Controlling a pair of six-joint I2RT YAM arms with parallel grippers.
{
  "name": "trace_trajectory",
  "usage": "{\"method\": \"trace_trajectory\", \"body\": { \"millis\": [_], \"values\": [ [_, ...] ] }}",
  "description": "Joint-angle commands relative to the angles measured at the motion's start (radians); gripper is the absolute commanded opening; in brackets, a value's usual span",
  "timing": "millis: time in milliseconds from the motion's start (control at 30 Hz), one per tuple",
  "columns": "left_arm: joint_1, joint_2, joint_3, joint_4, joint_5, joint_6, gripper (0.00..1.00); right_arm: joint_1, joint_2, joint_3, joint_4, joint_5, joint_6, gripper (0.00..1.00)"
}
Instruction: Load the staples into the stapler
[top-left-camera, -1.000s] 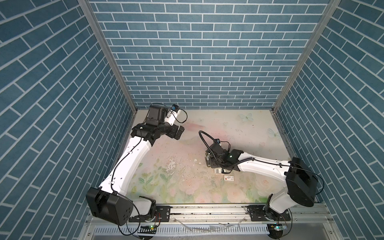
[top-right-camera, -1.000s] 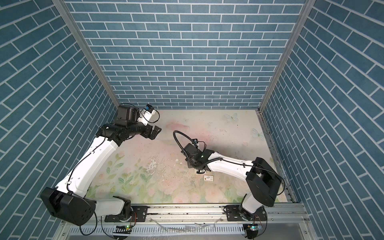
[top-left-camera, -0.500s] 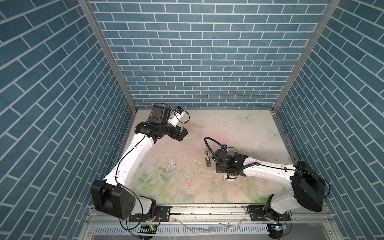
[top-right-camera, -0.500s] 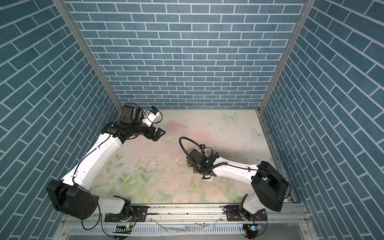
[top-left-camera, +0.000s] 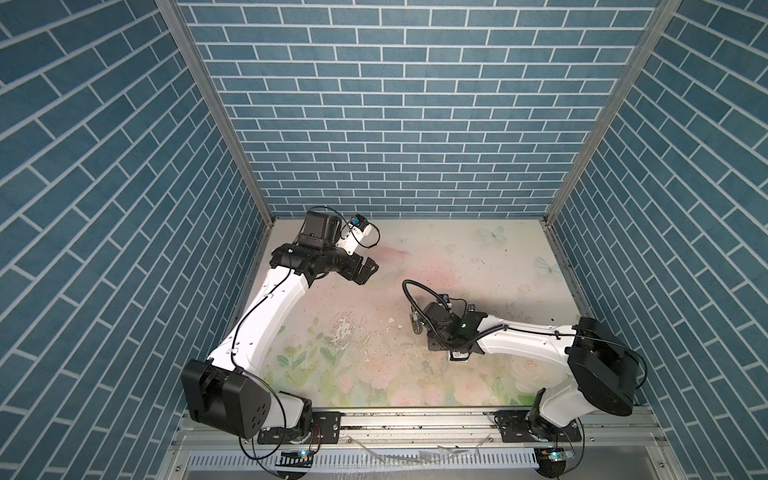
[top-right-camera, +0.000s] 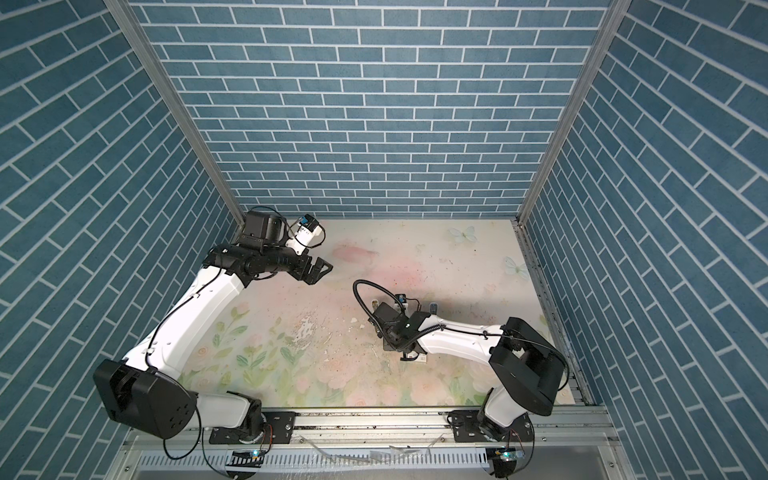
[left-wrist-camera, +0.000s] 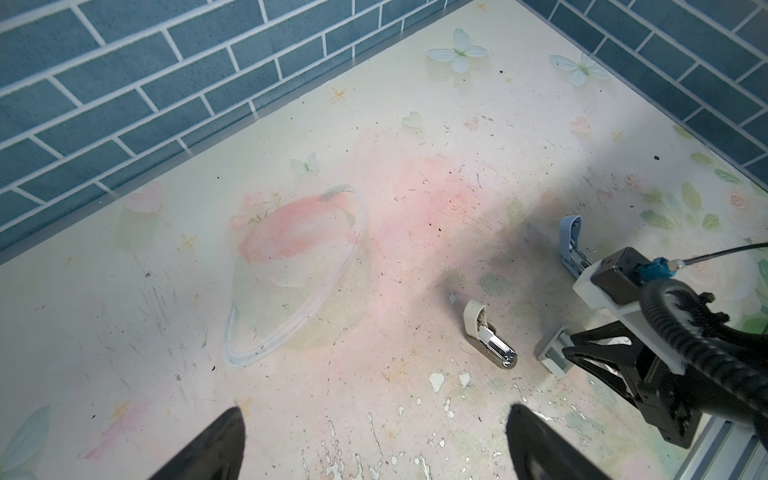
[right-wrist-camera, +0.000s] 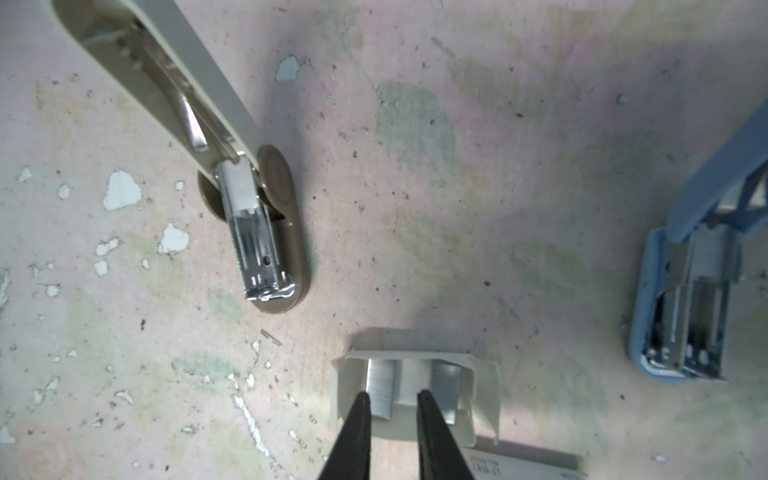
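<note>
bimanual cell with blue brick-patterned walls (top-left-camera: 374, 124) and a worn floral table (top-left-camera: 478, 257). the right gripper (right-wrist-camera: 392, 392) is lowered over a small cream cardboard tray (right-wrist-camera: 484, 386). the tray lies on the table between two staplers and holds the staples (right-wrist-camera: 380, 384) as two grey strips side by side. the gripper's black fingers (right-wrist-camera: 353, 436) stand narrowly parted astride one strip. one finger is at the strip's edge and a sliver of tray shows beside the other, so it cannot be told whether they pinch the strip. the other strip lies free in the same tray. the beige stapler (right-wrist-camera: 266, 232) rests on the table near the tray, its top arm swung up and its metal magazine bare. the blue stapler (right-wrist-camera: 685, 307), on the tray's other side, is likewise opened. a printed card (right-wrist-camera: 519, 465) lies just beside the tray. in both top views the right arm covers most of the tray. the left gripper (top-left-camera: 368, 272) hangs above the table toward the back left, well apart from the staplers, with its jaws spread wide and nothing between them. in the left wrist view its fingertips (left-wrist-camera: 224, 440) frame bare table, and both staplers and the right wrist lie beyond.
</note>
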Motion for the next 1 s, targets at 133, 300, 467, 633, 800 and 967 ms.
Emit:
{"method": "trace_trajectory", "body": {
  "millis": [133, 300, 467, 633, 800, 967],
  "values": [
    [0.004, 0.011, -0.016, -0.018, 0.017, 0.003, 0.99, 0.009, 0.025, -0.003, 0.005, -0.008, 0.053, 0.22],
    [0.004, 0.011, -0.017, -0.019, 0.018, 0.001, 0.99, 0.01, 0.029, -0.006, 0.018, -0.013, 0.051, 0.22],
    [0.003, 0.013, -0.017, -0.019, 0.019, 0.001, 0.99, 0.01, 0.038, -0.007, 0.027, -0.017, 0.047, 0.22],
    [0.003, 0.011, -0.016, -0.021, 0.022, -0.002, 0.99, 0.011, 0.051, -0.007, 0.034, -0.016, 0.048, 0.22],
    [0.004, 0.008, -0.021, -0.019, 0.022, -0.003, 0.99, 0.013, 0.059, -0.007, 0.035, -0.015, 0.048, 0.22],
    [0.004, 0.008, -0.022, -0.019, 0.023, -0.004, 0.99, 0.012, 0.072, -0.008, 0.037, -0.015, 0.048, 0.22]
  ]
}}
